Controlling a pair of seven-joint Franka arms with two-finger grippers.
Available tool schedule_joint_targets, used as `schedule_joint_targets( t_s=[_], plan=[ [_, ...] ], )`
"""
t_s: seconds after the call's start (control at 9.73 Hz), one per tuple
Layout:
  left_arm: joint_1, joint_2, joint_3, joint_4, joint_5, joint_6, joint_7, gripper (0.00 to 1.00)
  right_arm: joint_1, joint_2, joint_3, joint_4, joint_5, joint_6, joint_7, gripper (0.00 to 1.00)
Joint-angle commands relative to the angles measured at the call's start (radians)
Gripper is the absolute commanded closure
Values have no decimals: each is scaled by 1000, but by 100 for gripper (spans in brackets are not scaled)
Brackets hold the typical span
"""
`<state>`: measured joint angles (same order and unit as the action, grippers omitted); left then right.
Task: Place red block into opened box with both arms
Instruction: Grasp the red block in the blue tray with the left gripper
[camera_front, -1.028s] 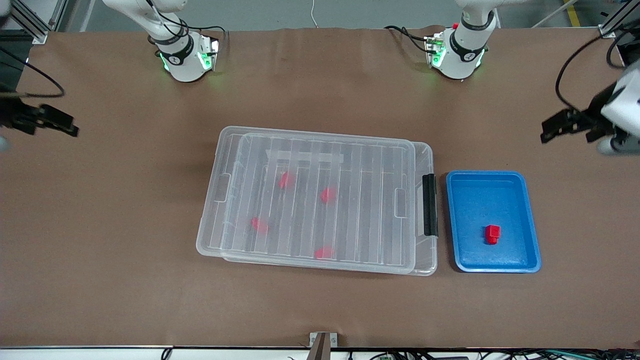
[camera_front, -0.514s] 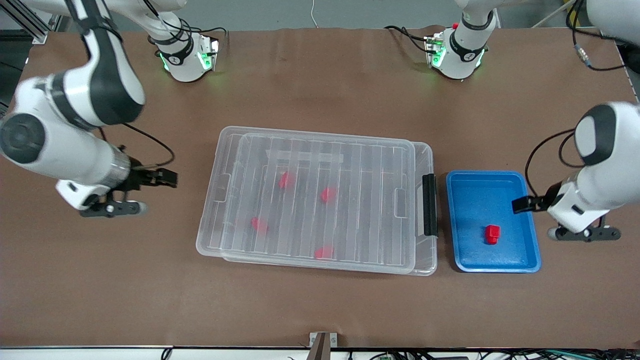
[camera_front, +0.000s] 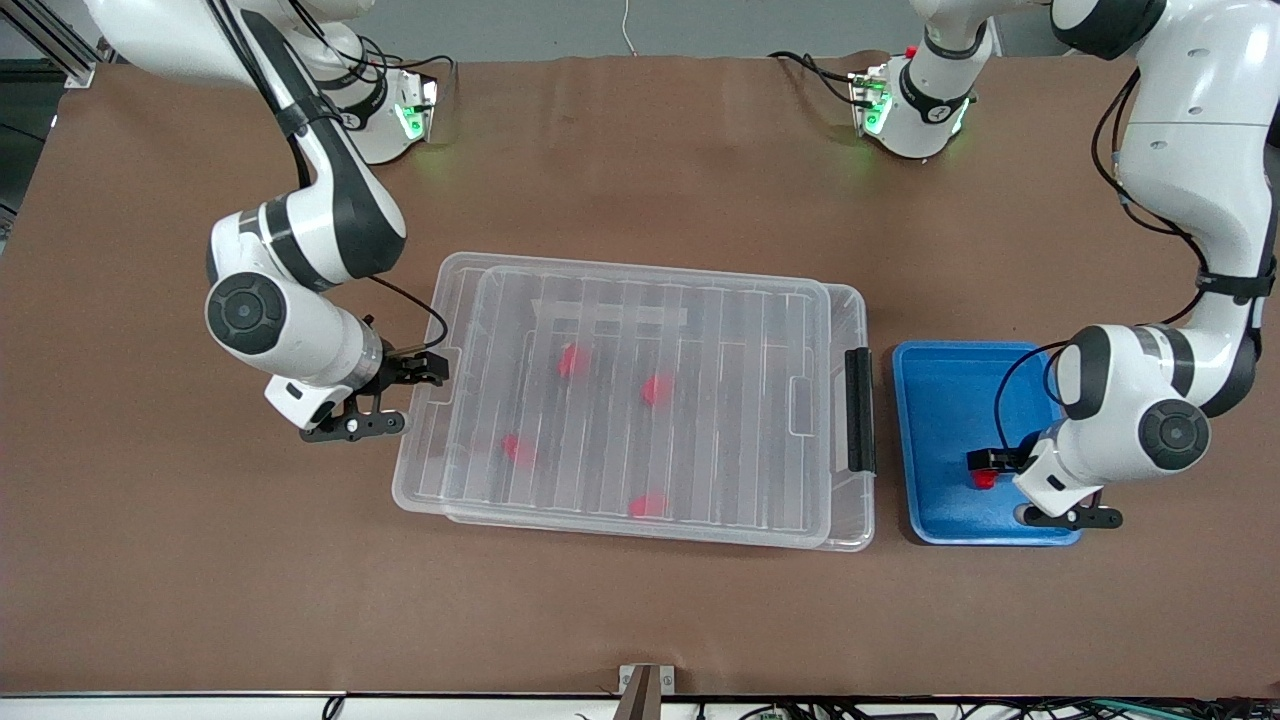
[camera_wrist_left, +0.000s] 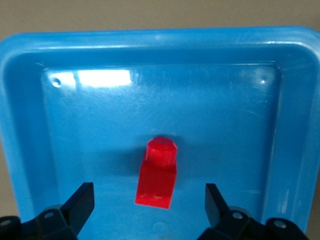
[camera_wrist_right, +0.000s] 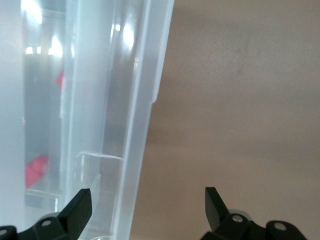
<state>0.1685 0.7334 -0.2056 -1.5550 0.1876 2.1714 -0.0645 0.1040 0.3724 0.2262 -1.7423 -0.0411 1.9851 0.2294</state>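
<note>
A red block (camera_wrist_left: 156, 175) lies in the blue tray (camera_wrist_left: 30, 100), with its stub pointing away from my left gripper (camera_wrist_left: 149, 202). That gripper is open and low over the tray, one finger on each side of the block and neither touching it. In the front view the left gripper (camera_front: 985, 462) covers most of the red block (camera_front: 983, 482). The clear box (camera_front: 850, 320) sits mid-table with its ribbed lid (camera_front: 700, 340) lying on it, slightly askew. My right gripper (camera_front: 425, 368) is open at the box's short end toward the right arm, its fingers straddling the box rim (camera_wrist_right: 142, 125).
Several more red blocks (camera_front: 655, 390) show through the lid inside the box. A black clip (camera_front: 860, 410) is on the box's short end beside the blue tray (camera_front: 940, 370). Brown table surface lies all around.
Both arms have swung in from the table's ends. The left gripper came down over the tray to the red block. The right gripper moved down to the box's short end.
</note>
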Motion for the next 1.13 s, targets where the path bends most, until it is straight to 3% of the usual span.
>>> schedule_joint_targets(
  t_s=[0.0, 0.21, 0.41, 0.62, 0.82, 1.03],
  plan=[
    [-3, 49, 2, 9, -32, 5, -11, 17, -9, -27, 12, -45, -39, 29, 15, 0],
    [-9, 66, 2, 10, -22, 13, -11, 48, -20, -27, 12, -46, -63, 23, 10, 0],
    [-7, 70, 2, 10, -19, 19, -9, 57, -20, -27, 12, -65, -92, 31, 10, 0],
    [-7, 63, 2, 10, -17, 19, -3, 82, -18, -27, 12, -65, -95, 31, 10, 0],
    [-6, 25, 0, 13, -17, 8, 6, 96, -21, -26, 12, -65, -124, 28, 8, 0],
    [-15, -47, -9, 13, -17, -36, 0, 97, -62, -27, 10, -65, -158, 6, 4, 0]
  ],
)
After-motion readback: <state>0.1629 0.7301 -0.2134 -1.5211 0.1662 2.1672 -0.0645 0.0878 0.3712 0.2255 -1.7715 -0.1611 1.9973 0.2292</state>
